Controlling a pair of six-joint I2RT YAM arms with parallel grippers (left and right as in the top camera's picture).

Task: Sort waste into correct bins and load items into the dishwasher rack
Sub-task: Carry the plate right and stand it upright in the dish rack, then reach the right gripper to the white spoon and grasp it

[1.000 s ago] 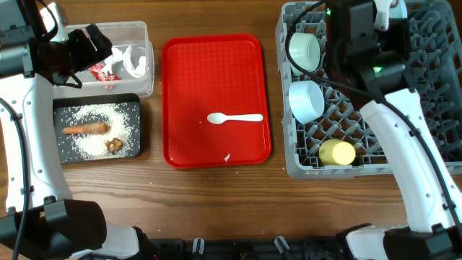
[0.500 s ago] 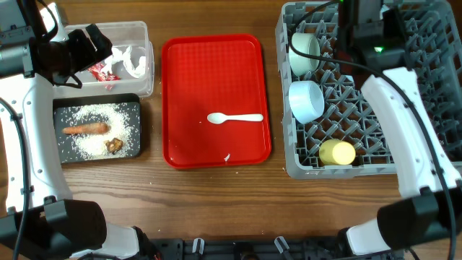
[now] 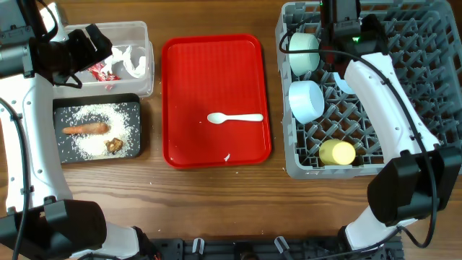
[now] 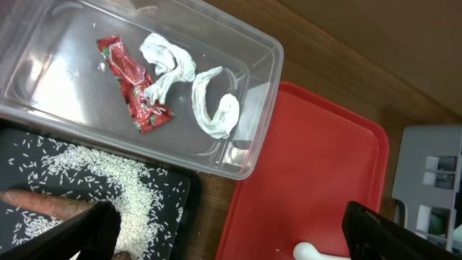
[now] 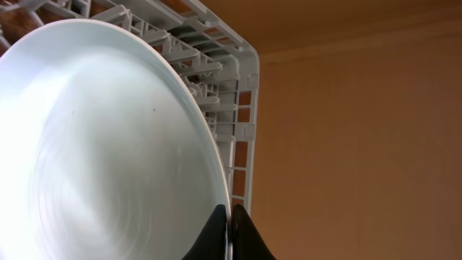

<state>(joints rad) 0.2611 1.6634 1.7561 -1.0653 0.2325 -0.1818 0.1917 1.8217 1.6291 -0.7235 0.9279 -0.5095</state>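
The pale blue plate [image 5: 108,144] is standing on edge in the dishwasher rack [image 5: 242,101], rising just above the fingers of your right gripper [image 5: 229,230]. They are clamping its rim, likely so it slots upright between pegs rather than lying flat. Your left gripper [image 4: 227,227] is hovering, fingers spread and empty, with the clear tub [image 4: 253,50] of red-and-white wrapper [image 4: 133,87] and crumpled white paper [image 4: 209,108] just ahead of them. The white spoon [image 3: 234,118] is waiting on the red tray [image 3: 180,72].

Overhead: straight down, whole table [image 3: 216,198]. Left wrist: close above clear tub [image 4: 58,72], shared with overhead. Right wrist: against plate [image 5: 94,144].
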